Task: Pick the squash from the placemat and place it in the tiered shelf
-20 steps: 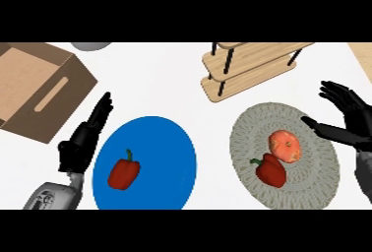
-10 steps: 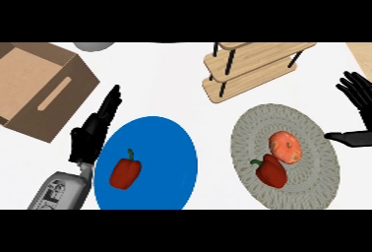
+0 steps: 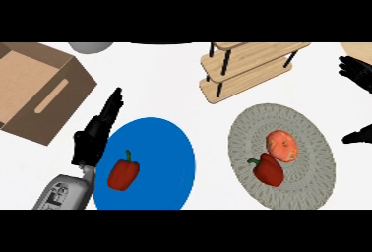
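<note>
Our left hand [image 3: 93, 140] rests beside the blue plate [image 3: 163, 142], fingers straight and pointing up the counter, holding nothing. We think it just waits there, out of the way. On that plate lies a red bell pepper [image 3: 123, 173], which is not our job.

Our right hand [image 3: 361, 101] shows at the right edge, near the grey woven placemat [image 3: 305, 128] but not over it. Its fingers are spread and it holds nothing too. Only part of it shows, so we cannot say more about it.

On the placemat sit two things that touch. One is another red pepper [image 3: 268, 170], nearer to us. The other is the round orange squash [image 3: 282, 146], just behind it. The squash is what we must pick, and nothing has it yet.

We think the right hand should come in from the right side, where the mat is bare, so it will not bump the pepper.

Farther off stands the wooden tiered shelf [image 3: 247, 69], just past the placemat. Its shelves look bare, with room for the squash. A cardboard box [image 3: 40, 93] sits far left, and a grey round thing [image 3: 91, 47] at the top edge.
</note>
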Tool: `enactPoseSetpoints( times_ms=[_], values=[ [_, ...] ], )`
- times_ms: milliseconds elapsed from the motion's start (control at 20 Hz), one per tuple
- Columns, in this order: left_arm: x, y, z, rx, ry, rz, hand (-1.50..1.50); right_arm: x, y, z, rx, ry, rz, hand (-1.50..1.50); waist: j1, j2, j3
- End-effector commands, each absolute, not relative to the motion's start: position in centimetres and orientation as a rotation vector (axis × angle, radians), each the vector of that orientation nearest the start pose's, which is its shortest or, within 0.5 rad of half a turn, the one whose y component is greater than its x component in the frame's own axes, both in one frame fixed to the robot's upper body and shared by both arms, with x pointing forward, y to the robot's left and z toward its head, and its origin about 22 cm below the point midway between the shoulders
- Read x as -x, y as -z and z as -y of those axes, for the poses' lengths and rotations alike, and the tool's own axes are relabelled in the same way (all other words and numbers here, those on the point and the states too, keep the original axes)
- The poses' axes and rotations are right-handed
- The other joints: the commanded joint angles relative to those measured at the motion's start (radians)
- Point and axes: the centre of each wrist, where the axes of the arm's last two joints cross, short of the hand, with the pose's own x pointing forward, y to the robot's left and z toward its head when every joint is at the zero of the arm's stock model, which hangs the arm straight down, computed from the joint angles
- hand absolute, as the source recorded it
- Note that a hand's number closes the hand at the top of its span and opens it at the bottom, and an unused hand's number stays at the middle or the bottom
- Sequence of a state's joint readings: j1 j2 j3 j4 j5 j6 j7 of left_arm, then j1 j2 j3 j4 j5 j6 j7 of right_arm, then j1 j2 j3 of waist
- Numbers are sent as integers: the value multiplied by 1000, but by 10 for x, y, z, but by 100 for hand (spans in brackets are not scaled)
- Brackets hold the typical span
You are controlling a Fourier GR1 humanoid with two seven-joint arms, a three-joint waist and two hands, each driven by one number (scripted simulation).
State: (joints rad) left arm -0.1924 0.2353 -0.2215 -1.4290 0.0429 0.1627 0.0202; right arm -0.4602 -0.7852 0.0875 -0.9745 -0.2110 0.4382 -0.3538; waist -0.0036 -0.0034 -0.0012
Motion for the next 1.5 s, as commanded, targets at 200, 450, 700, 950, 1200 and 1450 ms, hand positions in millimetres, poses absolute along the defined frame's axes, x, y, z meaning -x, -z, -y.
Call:
enactPoseSetpoints(
  times_ms=[200,450,700,950,1200,1450],
  values=[
    [-285,-19,-224,-121,248,1566,0,-330,-154,381,260,-1150,1397,-150,-7,-3,-2],
    [-281,-17,-224,-110,242,1581,0,-307,-171,366,346,-1184,1341,-150,-8,0,0],
    [-285,-3,-219,-112,268,1567,0,-280,-165,338,340,-1182,1334,-150,-6,1,1],
    [-267,-10,-234,-107,254,1574,0,-262,-174,329,360,-1173,1344,-150,-1,0,1],
    [-289,-23,-231,-104,275,1586,0,-270,-155,319,416,-1150,1342,-150,4,3,1],
    [-280,-11,-231,-122,260,1570,0,-265,-163,313,393,-1154,1339,-150,3,3,1]
  ],
)
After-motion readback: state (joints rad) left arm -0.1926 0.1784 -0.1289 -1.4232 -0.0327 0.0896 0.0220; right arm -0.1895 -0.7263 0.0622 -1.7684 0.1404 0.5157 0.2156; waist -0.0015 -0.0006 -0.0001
